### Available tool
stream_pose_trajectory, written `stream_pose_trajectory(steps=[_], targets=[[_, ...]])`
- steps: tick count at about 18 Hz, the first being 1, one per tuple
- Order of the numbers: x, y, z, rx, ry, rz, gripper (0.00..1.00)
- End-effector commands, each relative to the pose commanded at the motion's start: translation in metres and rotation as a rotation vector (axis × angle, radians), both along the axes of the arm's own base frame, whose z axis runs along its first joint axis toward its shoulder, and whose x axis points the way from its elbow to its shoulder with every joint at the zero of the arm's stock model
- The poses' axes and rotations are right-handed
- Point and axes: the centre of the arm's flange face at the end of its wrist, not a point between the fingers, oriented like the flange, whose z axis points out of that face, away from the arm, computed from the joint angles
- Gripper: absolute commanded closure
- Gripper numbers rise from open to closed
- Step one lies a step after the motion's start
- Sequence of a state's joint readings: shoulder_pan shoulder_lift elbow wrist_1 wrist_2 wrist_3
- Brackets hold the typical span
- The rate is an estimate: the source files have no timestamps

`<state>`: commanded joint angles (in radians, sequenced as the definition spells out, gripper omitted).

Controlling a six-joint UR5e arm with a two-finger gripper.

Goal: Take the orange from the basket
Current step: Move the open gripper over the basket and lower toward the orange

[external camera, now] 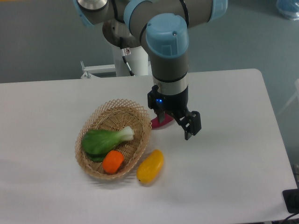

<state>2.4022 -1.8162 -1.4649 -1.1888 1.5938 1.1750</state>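
Resting in the near end of the basket (96,128), beside the green vegetable (103,140), the orange (112,161) is noted. The gripper (176,127) is seen outside the rim, up and right of the fruit, fingers apart and empty.

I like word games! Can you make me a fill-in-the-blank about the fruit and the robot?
1. The orange lies in the ____.
2. Beside the orange lies a ____ leafy vegetable.
3. The yellow fruit lies outside the basket, on the ____.
4. The gripper holds ____.

Missing words: basket; green; table; nothing
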Motion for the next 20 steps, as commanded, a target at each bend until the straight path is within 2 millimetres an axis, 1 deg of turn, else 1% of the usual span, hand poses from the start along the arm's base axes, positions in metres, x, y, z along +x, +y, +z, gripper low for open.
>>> stream_pose_trajectory(steps=[7, 9, 10, 11, 12, 15, 17, 18, 19, 20], targets=[[0.005, 0.004, -0.011, -0.002, -0.016, 0.023, 0.0], [0.007, 0.009, -0.018, 0.039, -0.068, 0.07, 0.0], [0.009, 0.012, -0.017, 0.078, -0.086, 0.115, 0.0], [0.014, 0.015, -0.022, 0.094, -0.107, 0.168, 0.0], [0.02, 0.021, -0.033, 0.093, -0.13, 0.205, 0.0], [0.052, 0.037, -0.073, 0.045, -0.188, 0.223, 0.0], [0.059, 0.041, -0.099, 0.024, -0.237, 0.261, 0.0], [0.071, 0.054, -0.108, 0.044, -0.275, 0.28, 0.0], [0.081, 0.06, -0.112, 0.061, -0.312, 0.291, 0.0], [0.088, 0.062, -0.124, 0.05, -0.337, 0.29, 0.0]])
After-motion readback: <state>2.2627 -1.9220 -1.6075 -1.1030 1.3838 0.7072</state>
